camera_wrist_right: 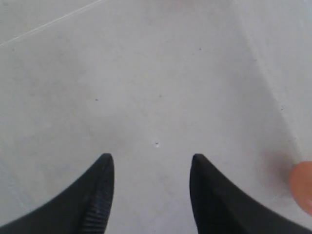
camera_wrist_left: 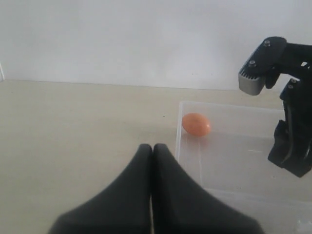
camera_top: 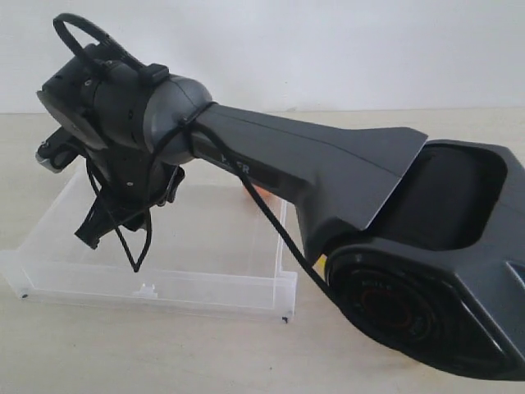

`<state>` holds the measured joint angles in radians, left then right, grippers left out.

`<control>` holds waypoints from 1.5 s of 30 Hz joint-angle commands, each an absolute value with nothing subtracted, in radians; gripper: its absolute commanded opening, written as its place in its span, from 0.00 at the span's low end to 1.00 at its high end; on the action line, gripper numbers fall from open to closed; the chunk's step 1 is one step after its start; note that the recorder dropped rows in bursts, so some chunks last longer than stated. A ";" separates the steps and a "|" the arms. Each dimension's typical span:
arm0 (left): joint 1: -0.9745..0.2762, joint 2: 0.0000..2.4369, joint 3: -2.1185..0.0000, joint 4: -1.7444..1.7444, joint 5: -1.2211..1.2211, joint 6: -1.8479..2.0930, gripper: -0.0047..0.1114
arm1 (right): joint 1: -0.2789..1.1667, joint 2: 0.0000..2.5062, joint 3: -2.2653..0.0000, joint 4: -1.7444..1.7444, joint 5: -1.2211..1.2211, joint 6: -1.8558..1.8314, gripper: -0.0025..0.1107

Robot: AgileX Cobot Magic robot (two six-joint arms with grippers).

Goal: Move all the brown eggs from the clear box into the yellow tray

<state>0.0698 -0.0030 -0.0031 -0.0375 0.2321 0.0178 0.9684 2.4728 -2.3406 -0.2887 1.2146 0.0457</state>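
Right hand (camera_wrist_right: 151, 160) hangs half open above the clear box (camera_top: 209, 254), smooth orange-brown eggs (camera_wrist_left: 196, 124) inside

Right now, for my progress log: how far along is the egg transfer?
Not done yet: at least two brown eggs show in the clear box. In hand: nothing yet; the right hand hangs open and empty over the box floor near them, and the left hand is shut outside the box. Left: those eggs. The yellow tray is hidden, so its count is uncheckable.
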 commanded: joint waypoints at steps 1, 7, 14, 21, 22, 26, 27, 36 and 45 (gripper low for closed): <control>0.071 0.000 0.000 -0.035 0.232 0.020 0.00 | 0.967 2.469 -2.335 -0.246 1.221 0.047 0.44; 0.071 0.000 0.000 -0.035 0.232 0.020 0.00 | 0.967 2.469 -2.335 -0.097 1.221 0.047 0.44; 0.071 0.000 0.000 -0.035 0.232 0.020 0.00 | 0.977 2.467 -2.335 0.022 1.221 0.050 0.44; 0.071 0.000 0.000 -0.035 0.232 0.020 0.00 | 0.988 2.465 -2.335 0.173 1.221 0.050 0.44; 0.071 0.000 0.000 -0.035 0.232 0.020 0.00 | 0.988 2.465 -2.335 0.201 1.221 0.050 0.44; 0.071 0.000 0.000 -0.035 0.232 0.020 0.00 | 0.988 2.465 -2.335 0.222 1.221 0.014 0.44; 0.071 0.000 0.000 -0.035 0.232 0.020 0.00 | 0.988 2.463 -2.335 0.154 1.221 -0.024 0.44; 0.071 0.000 0.000 -0.035 0.232 0.020 0.00 | 0.951 2.443 -2.341 -0.089 1.195 -0.141 0.44; 0.071 0.000 0.000 -0.035 0.232 0.020 0.00 | 0.948 2.445 -2.384 -0.053 0.931 -0.273 0.52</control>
<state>0.0698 -0.0030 -0.0031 -0.0375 0.2321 0.0178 0.9520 2.4555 -2.3754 -0.0641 1.0257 -0.2236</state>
